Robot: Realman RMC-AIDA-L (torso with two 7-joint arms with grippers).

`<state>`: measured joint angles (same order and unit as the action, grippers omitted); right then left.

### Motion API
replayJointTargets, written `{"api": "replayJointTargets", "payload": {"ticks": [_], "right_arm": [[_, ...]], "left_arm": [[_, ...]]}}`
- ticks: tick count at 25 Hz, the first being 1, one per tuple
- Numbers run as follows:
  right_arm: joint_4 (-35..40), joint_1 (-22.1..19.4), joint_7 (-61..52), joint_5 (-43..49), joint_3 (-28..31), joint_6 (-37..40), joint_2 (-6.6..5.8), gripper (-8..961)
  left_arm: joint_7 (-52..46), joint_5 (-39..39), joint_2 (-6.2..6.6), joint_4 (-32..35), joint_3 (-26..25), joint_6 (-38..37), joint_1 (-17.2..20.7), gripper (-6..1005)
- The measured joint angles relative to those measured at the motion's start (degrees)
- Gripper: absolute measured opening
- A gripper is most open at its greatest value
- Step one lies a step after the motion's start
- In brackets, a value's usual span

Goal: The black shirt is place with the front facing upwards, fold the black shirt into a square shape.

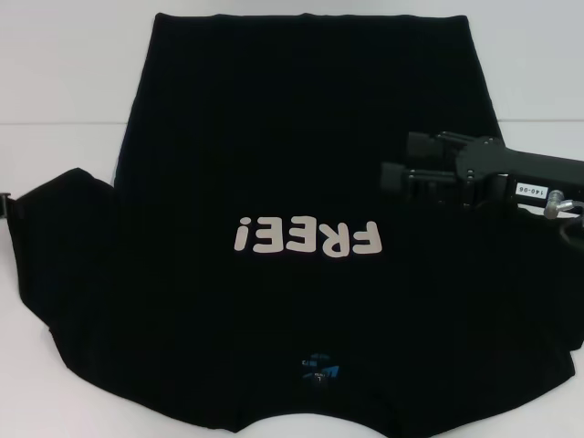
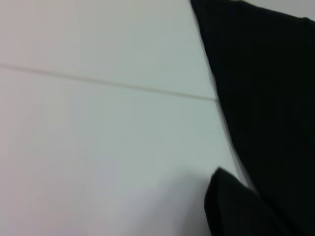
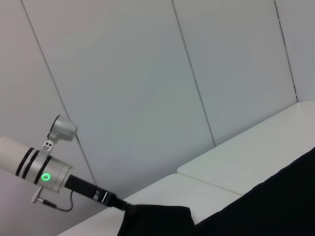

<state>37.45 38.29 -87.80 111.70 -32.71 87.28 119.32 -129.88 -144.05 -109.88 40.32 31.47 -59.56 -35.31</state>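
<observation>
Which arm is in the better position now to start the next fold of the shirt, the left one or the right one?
Probably the left. The right gripper hangs over the black shirt, above its right side. The left gripper is at the end of the left sleeve; the head view barely shows it at its left edge.

Black shirt (image 1: 274, 164): collar edge cut off by the near edge of the head view, right sleeve cut off by the right edge; small blue neck label (image 1: 319, 367) too small to read. Left gripper (image 1: 9, 208): only a sliver shows at the head view's left edge, its fingers buried in the sleeve cloth in the right wrist view. Left wrist view: blurred, shirt cut off by its edges.
</observation>
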Motion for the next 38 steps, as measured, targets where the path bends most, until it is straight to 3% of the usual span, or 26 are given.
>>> {"api": "replayJointTargets", "payload": {"ticks": [12,17,20,23,25,34,38], "right_arm": [[-1.2,0.2,0.0,0.0,-0.5,0.0,0.16,895],[-1.3,0.3,0.0,0.0,-0.5,0.1,0.13,893],[-1.3,0.1,0.0,0.0,-0.6,0.3,0.11,892],[-1.3,-0.3,0.0,0.0,-0.5,0.4,0.11,891],[-1.3,-0.5,0.0,0.0,-0.6,0.4,0.11,891],[-1.2,-1.9,-0.2,-0.8,0.1,0.6,-0.73,888],[-1.2,-3.2,-1.2,-3.4,2.0,0.3,-2.37,887]], "left_arm": [[1.5,-0.1,-0.24,0.2,2.3,4.8,-0.9,96],[1.0,1.5,-0.59,1.8,1.8,-1.6,-0.9,114],[1.0,4.8,-1.20,4.8,1.8,-9.6,-0.9,125],[0.9,7.7,-2.78,8.1,2.0,-15.5,-1.2,136],[0.9,8.6,-4.80,10.3,2.2,-17.7,-1.9,144],[5.1,9.2,-11.89,8.2,3.5,-15.8,-5.2,177],[7.2,11.5,-13.24,7.9,4.0,-15.5,-5.2,191]]}}
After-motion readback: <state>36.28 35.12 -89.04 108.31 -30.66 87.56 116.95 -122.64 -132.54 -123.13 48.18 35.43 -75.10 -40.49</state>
